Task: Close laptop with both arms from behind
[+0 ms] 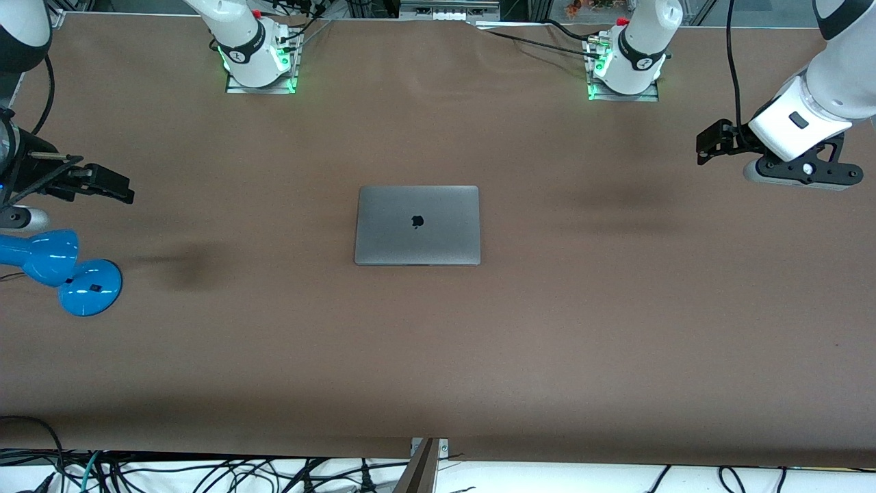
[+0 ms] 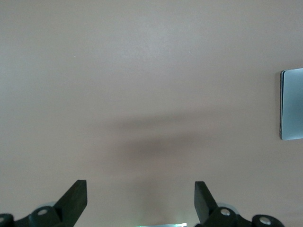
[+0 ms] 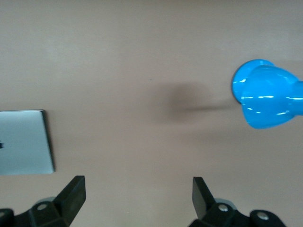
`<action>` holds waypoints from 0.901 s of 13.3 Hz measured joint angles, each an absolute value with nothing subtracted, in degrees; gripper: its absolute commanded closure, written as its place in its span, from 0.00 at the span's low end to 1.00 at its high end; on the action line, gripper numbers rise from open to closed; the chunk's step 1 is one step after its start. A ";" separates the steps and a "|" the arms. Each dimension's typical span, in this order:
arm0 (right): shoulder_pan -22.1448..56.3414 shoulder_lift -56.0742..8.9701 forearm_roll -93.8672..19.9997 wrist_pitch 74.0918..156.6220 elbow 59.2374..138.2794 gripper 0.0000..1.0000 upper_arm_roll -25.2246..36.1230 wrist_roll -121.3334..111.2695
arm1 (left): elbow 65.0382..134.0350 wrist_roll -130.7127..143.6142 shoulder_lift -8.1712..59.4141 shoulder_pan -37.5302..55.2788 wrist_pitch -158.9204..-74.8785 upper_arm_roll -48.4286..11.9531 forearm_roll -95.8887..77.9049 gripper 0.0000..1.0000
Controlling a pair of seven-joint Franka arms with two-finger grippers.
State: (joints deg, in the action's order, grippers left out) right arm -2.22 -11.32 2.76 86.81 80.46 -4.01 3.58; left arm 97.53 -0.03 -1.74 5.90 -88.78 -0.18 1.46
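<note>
The laptop (image 1: 417, 224) lies shut and flat in the middle of the bench (image 1: 616, 329), so a pincer can pass over it easily. On all its sides the bench surface is bare. The only obstacle on the bench is a blue lamp-like object (image 1: 58, 267) at the edge of the right arm's end, well apart from the laptop. The left pincer (image 1: 712, 142) and the right pincer (image 1: 102, 183) hang open in the air at the two ends.
</note>
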 measured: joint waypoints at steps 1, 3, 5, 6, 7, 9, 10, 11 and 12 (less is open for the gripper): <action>-2.22 -11.32 3.71 86.80 80.52 0.00 -4.21 3.55 | 97.51 -0.03 -1.74 5.90 -88.76 -0.16 1.46 0.00; -2.21 -11.31 4.06 86.81 80.51 0.00 -4.62 3.54 | 97.43 -0.02 -1.74 5.89 -88.72 -0.15 1.46 0.00; -2.21 -11.31 4.09 86.90 80.51 0.00 -4.98 3.54 | 97.22 -0.02 -1.74 5.89 -88.68 -0.15 1.43 0.00; -2.21 -11.31 4.09 86.95 80.51 0.00 -5.08 3.54 | 97.11 -0.02 -1.75 5.89 -88.67 -0.16 1.14 0.00; -2.21 -11.30 4.09 87.00 80.49 0.00 -5.12 3.54 | 97.03 -0.02 -1.75 5.89 -88.66 -0.18 0.60 0.00; -2.20 -11.28 4.10 87.17 80.17 0.00 -5.17 3.54 | 96.90 -0.02 -1.76 5.89 -88.65 -0.20 -0.07 0.00; -2.16 -11.25 4.10 87.21 80.00 0.00 -5.23 3.54 | 96.84 -0.02 -1.77 5.89 -88.63 -0.20 -0.11 0.00; -2.11 -11.20 4.07 87.21 79.93 0.00 -5.30 3.54 | 96.83 -0.02 -1.77 5.89 -88.62 -0.20 -0.11 0.00; -2.09 -11.16 3.90 87.21 79.90 0.00 -5.39 3.54 | 96.83 -0.02 -1.77 5.89 -88.62 -0.19 -0.11 0.00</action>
